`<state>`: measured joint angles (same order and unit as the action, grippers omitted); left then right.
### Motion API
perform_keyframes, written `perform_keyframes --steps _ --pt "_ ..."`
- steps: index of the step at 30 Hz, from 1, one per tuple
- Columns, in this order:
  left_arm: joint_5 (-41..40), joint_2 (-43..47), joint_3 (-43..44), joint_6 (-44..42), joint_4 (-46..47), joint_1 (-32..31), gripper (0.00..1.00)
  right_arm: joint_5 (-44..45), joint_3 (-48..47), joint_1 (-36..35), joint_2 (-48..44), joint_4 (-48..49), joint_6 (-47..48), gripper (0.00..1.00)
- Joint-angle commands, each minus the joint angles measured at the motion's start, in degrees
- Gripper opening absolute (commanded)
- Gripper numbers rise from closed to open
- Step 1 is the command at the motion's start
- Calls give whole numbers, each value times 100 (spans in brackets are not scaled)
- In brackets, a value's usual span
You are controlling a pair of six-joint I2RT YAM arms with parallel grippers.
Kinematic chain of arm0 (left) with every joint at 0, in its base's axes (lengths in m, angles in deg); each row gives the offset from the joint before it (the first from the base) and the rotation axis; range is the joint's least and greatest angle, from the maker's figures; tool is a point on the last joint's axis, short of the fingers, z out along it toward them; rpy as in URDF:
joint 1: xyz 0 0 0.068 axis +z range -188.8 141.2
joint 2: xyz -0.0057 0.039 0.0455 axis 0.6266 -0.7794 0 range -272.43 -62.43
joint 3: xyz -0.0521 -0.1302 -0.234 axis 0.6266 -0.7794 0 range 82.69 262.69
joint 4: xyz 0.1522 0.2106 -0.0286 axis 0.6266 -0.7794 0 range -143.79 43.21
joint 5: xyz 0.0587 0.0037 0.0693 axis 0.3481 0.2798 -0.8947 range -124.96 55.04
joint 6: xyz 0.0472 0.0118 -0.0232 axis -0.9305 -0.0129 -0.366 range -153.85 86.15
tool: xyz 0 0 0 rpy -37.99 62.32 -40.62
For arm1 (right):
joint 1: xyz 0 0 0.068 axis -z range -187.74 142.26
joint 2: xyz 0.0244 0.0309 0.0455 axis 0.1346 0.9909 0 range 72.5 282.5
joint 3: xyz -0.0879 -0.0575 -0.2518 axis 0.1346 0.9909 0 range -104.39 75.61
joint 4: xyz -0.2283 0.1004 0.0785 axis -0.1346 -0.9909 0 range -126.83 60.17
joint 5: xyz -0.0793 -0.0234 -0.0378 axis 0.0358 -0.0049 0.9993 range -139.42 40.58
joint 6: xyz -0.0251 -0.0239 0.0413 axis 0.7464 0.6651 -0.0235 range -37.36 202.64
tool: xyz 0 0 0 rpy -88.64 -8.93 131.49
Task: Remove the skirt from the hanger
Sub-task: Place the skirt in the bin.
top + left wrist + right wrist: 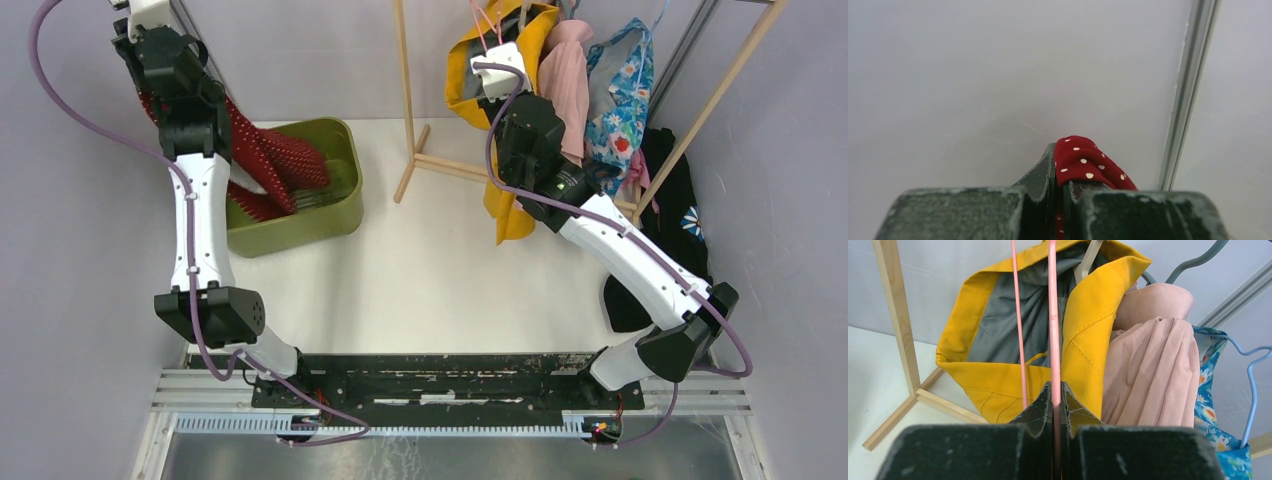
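The skirt (272, 160) is red with white dots and trails from my raised left gripper down into the olive bin at the far left. My left gripper (1059, 162) is shut on a fold of the skirt (1083, 160), close to the grey wall. The pink wire hanger (1052, 315) has nothing on it and stands in front of a yellow jacket. My right gripper (1054, 392) is shut on one of its wires. From above, the hanger (484, 25) shows at the rack's top, just beyond the right wrist.
An olive-green bin (340, 215) sits at the back left. A wooden rack (405, 80) holds a yellow jacket (520, 40), a pink garment (570, 75) and a blue floral one (625, 90). A black garment (680, 200) lies on the table at the right. A metal post (1188, 90) is near the left gripper.
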<state>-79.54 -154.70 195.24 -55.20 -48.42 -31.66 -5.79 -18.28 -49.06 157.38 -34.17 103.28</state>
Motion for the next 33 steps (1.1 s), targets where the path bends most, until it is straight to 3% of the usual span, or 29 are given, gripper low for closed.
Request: perform_keyframes --steps 1,10,18,21,24,28,33 --pt "4 369 -236 -191 457 41 3 -36 -83 47 -151 292 -155 1" --pt "1407 1040 -2578 882 308 -225 3 -92 -40 66 -113 188 -298 1" --pt "2422 1246 -2521 1541 169 -1132 3 -176 -95 70 6 144 -464 1" --pt "2506 1163 -2484 1599 23 -1574 3 -197 -92 69 19 141 -529 1" --pt "2433 1188 -2909 1806 31 -1605 3 -214 -95 69 -12 138 -535 1" --pt "2027 1185 -3569 1750 65 -1461 3 -214 -99 67 -33 120 -471 1" --pt "1753 981 -3762 1819 -233 -1093 3 -232 -129 64 -32 91 -461 1"
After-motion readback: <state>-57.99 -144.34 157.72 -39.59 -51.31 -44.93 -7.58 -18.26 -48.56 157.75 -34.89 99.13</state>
